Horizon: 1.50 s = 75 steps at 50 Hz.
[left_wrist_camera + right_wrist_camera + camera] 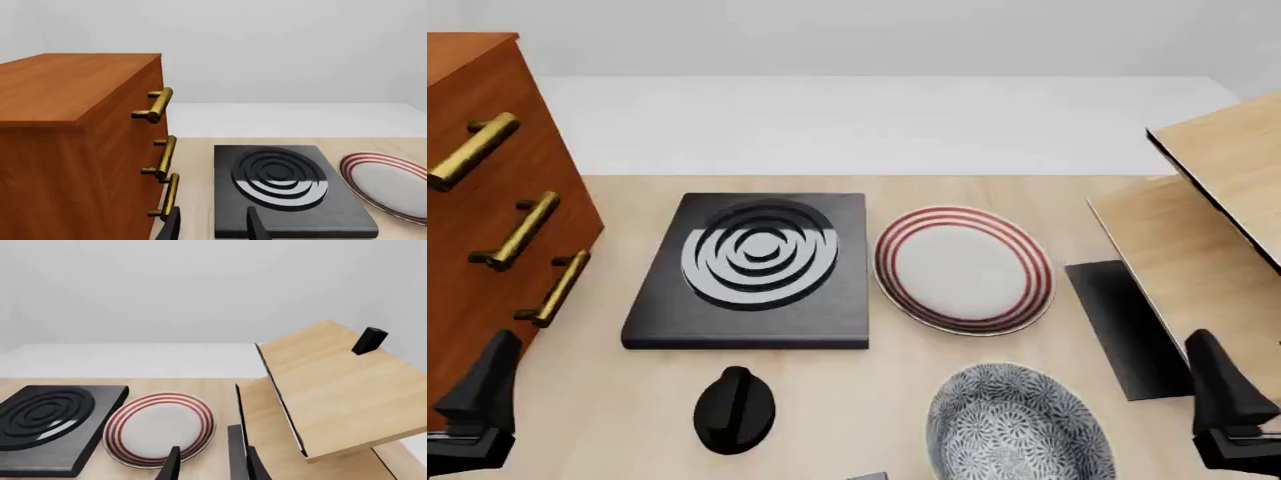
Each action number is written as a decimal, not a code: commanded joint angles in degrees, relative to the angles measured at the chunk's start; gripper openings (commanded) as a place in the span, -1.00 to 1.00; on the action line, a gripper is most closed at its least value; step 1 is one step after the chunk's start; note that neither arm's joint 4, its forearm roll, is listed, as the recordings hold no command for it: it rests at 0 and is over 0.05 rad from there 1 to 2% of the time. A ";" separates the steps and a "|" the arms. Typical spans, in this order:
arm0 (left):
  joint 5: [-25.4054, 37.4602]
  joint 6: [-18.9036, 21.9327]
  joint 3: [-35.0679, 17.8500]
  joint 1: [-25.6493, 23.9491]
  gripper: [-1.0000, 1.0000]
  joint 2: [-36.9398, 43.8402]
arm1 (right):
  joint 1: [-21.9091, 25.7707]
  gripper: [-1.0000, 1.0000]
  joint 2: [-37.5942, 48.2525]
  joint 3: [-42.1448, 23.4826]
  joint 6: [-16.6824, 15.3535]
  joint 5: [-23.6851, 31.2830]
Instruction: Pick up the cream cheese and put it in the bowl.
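Note:
The cream cheese is out of view in all three views; a thin grey sliver (869,476) at the front view's bottom edge is too small to identify. The speckled grey-and-white bowl (1021,430) sits near the table's front edge, right of centre, with nothing in it. My left gripper (481,398) hovers at the front left beside the cabinet. In the left wrist view the left gripper (212,217) is open with nothing between its fingers. My right gripper (1224,392) hovers at the front right, to the right of the bowl. The right wrist view shows the right gripper (212,457) open and holding nothing.
A wooden cabinet (481,190) with brass handles stands at the left. Mid-table lie a black stove plate (754,265) and a red-ringed white plate (964,268). A black knob (734,408) lies left of the bowl. A tilted wooden rack (1214,190) and a black flat panel (1126,325) fill the right.

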 commanded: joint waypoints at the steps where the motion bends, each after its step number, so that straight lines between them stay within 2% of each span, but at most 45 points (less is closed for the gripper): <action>1: -0.07 0.00 -0.15 0.00 1.00 0.26 | -0.62 1.00 0.09 -0.06 -1.60 -0.02; 11: -0.07 0.00 -0.15 0.00 1.00 0.26 | 1.14 1.00 0.35 0.05 -3.20 0.14; 15: -0.07 0.00 -0.15 0.00 1.00 0.26 | 6.75 1.00 0.49 -0.87 -7.03 1.89; 23: -0.07 0.00 -0.15 0.00 1.00 0.26 | 16.51 1.00 3.09 -4.44 -10.14 5.95; 25: -0.07 0.00 -0.15 0.00 1.00 0.26 | 19.03 1.00 3.82 -5.10 -11.90 6.58; 29: -0.07 0.00 -0.15 0.00 1.00 0.26 | 21.79 1.00 4.84 -6.20 -12.90 7.21; 31: -0.07 0.00 -0.15 0.00 1.00 0.26 | 24.67 1.00 7.44 -6.65 -14.80 6.17; 33: -0.07 0.00 -0.15 0.00 1.00 0.26 | 25.32 1.00 8.21 -6.65 -15.08 5.67; 37: -0.07 0.00 -0.15 0.00 1.00 0.26 | 29.54 1.00 12.83 -7.03 -16.06 3.27; 39: -0.07 0.00 -0.15 0.00 1.00 0.26 | 31.58 1.00 15.77 -6.87 -17.88 1.31; 45: -0.07 0.00 -0.15 0.00 1.00 0.26 | 37.77 1.00 25.98 -7.37 -19.72 -4.66; 46: -0.07 0.00 -0.15 0.00 1.00 0.26 | 38.97 1.00 28.53 -7.10 -21.15 -6.39; 48: -0.07 0.00 -0.15 0.00 1.00 0.26 | 40.58 1.00 30.93 -7.60 -20.87 -7.41; 50: -0.07 0.00 -0.15 0.00 1.00 0.26 | 42.16 1.00 33.77 -7.79 -22.03 -8.85; 58: -0.07 0.00 -0.15 0.00 1.00 0.26 | 47.01 1.00 43.23 -9.25 -24.52 -12.93; 61: -0.07 0.00 -0.15 0.00 1.00 0.26 | 48.49 1.00 45.62 -10.05 -24.55 -13.54; 63: -0.07 0.00 -0.15 0.00 1.00 0.26 | 49.66 1.00 48.84 -10.56 -25.92 -14.68; 75: -0.07 0.00 -0.15 0.00 1.00 0.26 | 55.47 1.00 61.20 -13.85 -29.03 -16.91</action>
